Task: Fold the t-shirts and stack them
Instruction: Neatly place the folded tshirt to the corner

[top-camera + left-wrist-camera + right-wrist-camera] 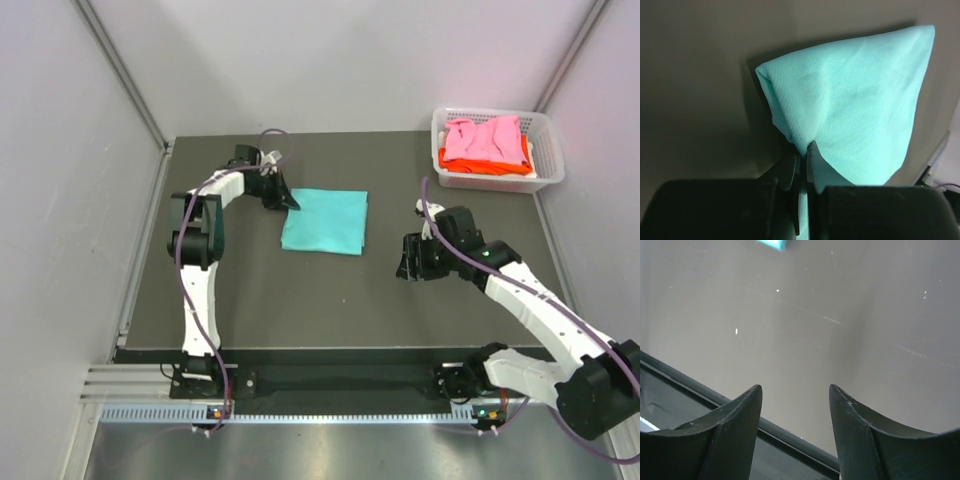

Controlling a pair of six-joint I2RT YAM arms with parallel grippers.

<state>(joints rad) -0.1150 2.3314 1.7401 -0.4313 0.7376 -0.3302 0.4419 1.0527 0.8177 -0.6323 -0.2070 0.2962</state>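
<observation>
Top external view shows you the dark table (300, 300) with the folded teal t-shirt (325, 221) lying flat mid-table, nearly square, slightly longer left to right, its far-left corner pinched by the left gripper (290, 202), probably to drag the shirt across the table, while the right gripper (408, 262) hovers spread and empty.
</observation>
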